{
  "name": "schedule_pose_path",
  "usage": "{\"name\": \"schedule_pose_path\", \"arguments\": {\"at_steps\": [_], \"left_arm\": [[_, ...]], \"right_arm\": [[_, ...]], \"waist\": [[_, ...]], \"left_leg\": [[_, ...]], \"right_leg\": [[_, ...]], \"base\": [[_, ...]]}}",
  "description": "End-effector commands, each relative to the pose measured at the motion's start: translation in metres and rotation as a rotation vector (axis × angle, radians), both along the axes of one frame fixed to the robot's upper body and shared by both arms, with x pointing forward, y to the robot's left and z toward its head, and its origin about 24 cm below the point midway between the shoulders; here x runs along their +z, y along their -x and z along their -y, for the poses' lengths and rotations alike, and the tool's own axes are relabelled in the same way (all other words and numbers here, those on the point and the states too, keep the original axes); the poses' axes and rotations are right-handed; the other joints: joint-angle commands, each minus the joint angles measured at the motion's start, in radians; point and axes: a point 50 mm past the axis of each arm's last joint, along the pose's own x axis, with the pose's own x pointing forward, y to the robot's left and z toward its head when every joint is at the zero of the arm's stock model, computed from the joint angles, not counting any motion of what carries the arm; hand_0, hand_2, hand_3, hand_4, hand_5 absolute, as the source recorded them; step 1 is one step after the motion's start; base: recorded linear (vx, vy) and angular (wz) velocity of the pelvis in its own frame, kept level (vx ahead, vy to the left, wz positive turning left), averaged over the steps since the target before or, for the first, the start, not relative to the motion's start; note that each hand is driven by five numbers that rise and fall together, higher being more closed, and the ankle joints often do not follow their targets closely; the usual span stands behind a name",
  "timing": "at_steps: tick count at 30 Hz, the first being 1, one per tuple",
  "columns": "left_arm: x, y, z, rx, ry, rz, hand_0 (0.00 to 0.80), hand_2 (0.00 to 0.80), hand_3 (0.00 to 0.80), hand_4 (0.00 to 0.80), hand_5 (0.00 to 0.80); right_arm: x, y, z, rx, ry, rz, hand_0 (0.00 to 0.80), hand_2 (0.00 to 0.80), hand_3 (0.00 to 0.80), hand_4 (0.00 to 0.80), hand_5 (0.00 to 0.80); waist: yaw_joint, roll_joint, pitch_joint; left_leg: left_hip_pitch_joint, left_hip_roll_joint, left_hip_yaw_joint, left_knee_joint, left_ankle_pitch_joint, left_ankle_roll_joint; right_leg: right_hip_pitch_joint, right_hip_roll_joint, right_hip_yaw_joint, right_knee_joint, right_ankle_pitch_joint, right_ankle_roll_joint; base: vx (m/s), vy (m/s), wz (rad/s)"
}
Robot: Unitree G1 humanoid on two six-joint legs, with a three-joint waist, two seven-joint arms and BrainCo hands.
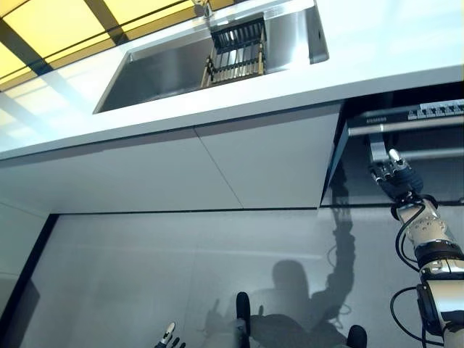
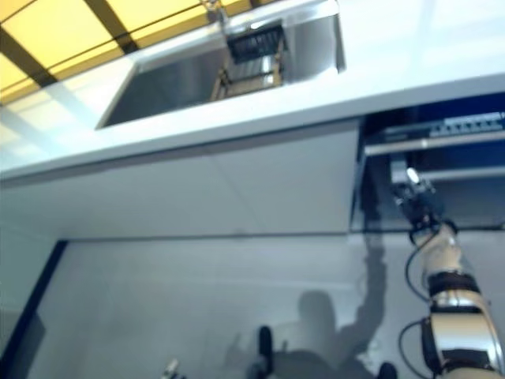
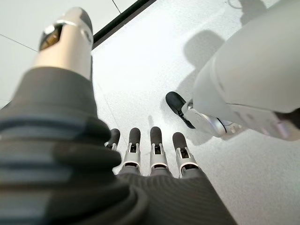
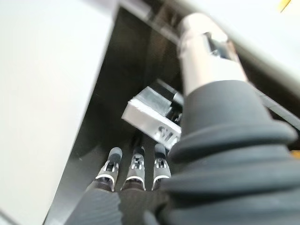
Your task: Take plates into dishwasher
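The dishwasher (image 1: 435, 170) sits under the counter at the far right, with a dark front, a control strip (image 1: 435, 110) along its top and a silver bar handle (image 1: 417, 125). My right hand (image 1: 395, 177) is raised just below the handle's silver end bracket (image 4: 152, 115). Its fingers (image 4: 136, 164) are straight and point at the bracket, and it is open and holds nothing. A rack (image 1: 235, 47) with dark slats stands in the sink (image 1: 152, 76); I cannot make out plates in it. My left hand (image 3: 70, 140) hangs low over the floor, open and empty.
A white counter (image 1: 377, 51) runs across the view with white cabinet doors (image 1: 181, 170) below it. The floor (image 1: 181, 268) in front is pale grey. A dark strip (image 1: 29, 268) borders the floor on the left.
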Motion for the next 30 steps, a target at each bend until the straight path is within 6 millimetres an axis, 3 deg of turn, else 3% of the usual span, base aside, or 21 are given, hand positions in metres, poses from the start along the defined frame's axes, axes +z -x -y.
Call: {"name": "schedule_pose_path", "arguments": {"at_steps": [1,4,8,10,11,12,13,15,16,18,23,26,28,30], "left_arm": [[0.01,-0.016,-0.025,-0.037,-0.102,0.022,0.0,0.0,0.0,0.0,0.0],[0.01,-0.015,-0.028,-0.04,-0.114,0.023,0.0,0.0,0.0,0.0,0.0],[0.01,-0.014,-0.032,-0.038,-0.13,0.02,0.0,0.0,0.0,0.0,0.0],[0.011,-0.014,-0.036,-0.027,-0.143,0.024,0.0,0.0,0.0,0.0,0.0],[0.011,-0.014,-0.036,-0.025,-0.145,0.024,0.0,0.0,0.0,0.0,0.0],[0.01,-0.013,-0.036,-0.022,-0.151,0.019,0.0,0.0,0.0,0.0,0.0],[0.01,-0.012,-0.036,-0.021,-0.152,0.017,0.0,0.0,0.0,0.0,0.0],[0.009,-0.01,-0.037,-0.005,-0.161,0.007,0.0,0.0,0.0,0.0,0.0],[0.009,-0.009,-0.038,-0.005,-0.162,0.005,0.0,0.0,0.0,0.0,0.0],[0.007,-0.007,-0.038,-0.008,-0.174,-0.019,0.0,0.0,0.0,0.0,0.0],[0.006,-0.007,-0.038,-0.014,-0.177,-0.038,0.0,0.0,0.0,0.0,0.0],[0.005,-0.007,-0.036,-0.016,-0.174,-0.048,0.0,0.0,0.0,0.0,0.0],[0.002,-0.005,-0.032,-0.021,-0.168,-0.062,0.0,0.0,0.0,0.0,0.0],[0.001,-0.003,-0.03,-0.034,-0.174,-0.074,0.0,0.0,0.0,0.0,0.0]], "right_arm": [[0.069,-0.015,-0.015,0.045,0.04,0.237,0.0,0.0,0.0,0.0,0.0],[0.058,-0.014,-0.013,0.027,0.039,0.183,0.0,0.0,0.0,0.0,0.0],[0.027,-0.011,-0.009,-0.001,0.096,0.022,0.0,0.0,0.0,0.0,0.0],[-0.007,-0.006,-0.009,-0.002,0.12,-0.117,0.0,0.0,0.0,0.0,0.0],[-0.011,-0.006,-0.009,0.002,0.117,-0.13,0.0,0.0,0.0,0.0,0.0],[-0.032,-0.001,-0.01,0.005,0.114,-0.203,0.0,0.0,0.0,0.0,0.0],[-0.038,0.001,-0.01,0.006,0.115,-0.224,0.0,0.0,0.0,0.0,0.0],[-0.083,0.017,-0.015,0.035,0.122,-0.383,0.0,0.0,0.0,0.0,0.0],[-0.086,0.018,-0.015,0.037,0.119,-0.389,0.0,0.0,0.0,0.0,0.0],[-0.13,0.04,-0.021,0.072,0.102,-0.532,0.0,0.0,0.0,0.0,0.0],[-0.193,0.083,-0.038,0.115,0.03,-0.711,0.0,0.0,0.0,0.0,0.0],[-0.216,0.105,-0.044,0.126,-0.008,-0.772,0.0,0.0,0.0,0.0,0.0],[-0.242,0.133,-0.054,0.147,-0.042,-0.837,0.0,0.0,0.0,0.0,0.0],[-0.253,0.145,-0.062,0.173,-0.053,-0.863,0.0,0.0,0.0,0.0,0.0]], "waist": [[0.039,-0.079,-0.058],[0.043,-0.096,-0.066],[0.045,-0.124,-0.084],[0.044,-0.152,-0.106],[0.044,-0.155,-0.11],[0.044,-0.17,-0.126],[0.044,-0.175,-0.133],[0.038,-0.204,-0.179],[0.038,-0.205,-0.181],[0.034,-0.224,-0.226],[0.022,-0.251,-0.284],[0.018,-0.257,-0.305],[0.015,-0.262,-0.324],[0.012,-0.264,-0.333]], "left_leg": [[0.012,-0.035,0.024,0.125,-0.133,0.033],[0.023,-0.032,0.024,0.103,-0.126,0.032],[0.041,-0.028,0.02,0.066,-0.115,0.029],[0.057,-0.026,0.013,0.024,-0.098,0.033],[0.061,-0.026,0.012,0.018,-0.097,0.033],[0.074,-0.025,0.009,-0.005,-0.093,0.034],[0.08,-0.024,0.009,-0.015,-0.091,0.035],[0.12,-0.018,0.009,-0.074,-0.077,0.034],[0.123,-0.017,0.009,-0.079,-0.076,0.034],[0.159,-0.01,0.015,-0.118,-0.072,0.032],[0.191,-0.008,0.016,-0.134,-0.085,0.03],[0.198,-0.008,0.02,-0.134,-0.09,0.029],[0.205,-0.007,0.021,-0.134,-0.092,0.027],[0.21,-0.005,0.026,-0.134,-0.093,0.025]], "right_leg": [[-0.01,0.099,-0.044,0.014,0.01,-0.163],[0.009,0.109,-0.05,-0.013,0.019,-0.16],[0.033,0.119,-0.05,-0.055,0.039,-0.151],[0.046,0.128,-0.042,-0.097,0.069,-0.141],[0.048,0.129,-0.041,-0.103,0.072,-0.139],[0.059,0.134,-0.035,-0.125,0.082,-0.133],[0.063,0.135,-0.034,-0.134,0.087,-0.131],[0.093,0.15,-0.022,-0.185,0.108,-0.119],[0.095,0.151,-0.021,-0.189,0.11,-0.119],[0.126,0.163,-0.017,-0.227,0.123,-0.111],[0.167,0.182,-0.018,-0.275,0.14,-0.106],[0.175,0.189,-0.021,-0.283,0.14,-0.107],[0.178,0.197,-0.025,-0.285,0.138,-0.108],[0.176,0.2,-0.026,-0.285,0.138,-0.108]], "base": [[-0.004,-0.04,0.18],[0.0,-0.054,0.11],[0.007,-0.048,0.06],[0.018,-0.048,0.03],[0.026,-0.047,-0.01],[0.046,-0.032,-0.02],[0.092,-0.036,-0.06],[0.136,-0.024,-0.03],[0.151,-0.019,0.01],[0.147,-0.001,-0.01],[0.102,-0.001,0.0],[0.066,-0.001,0.01],[0.069,-0.003,-0.01],[0.048,0.011,-0.01]]}}
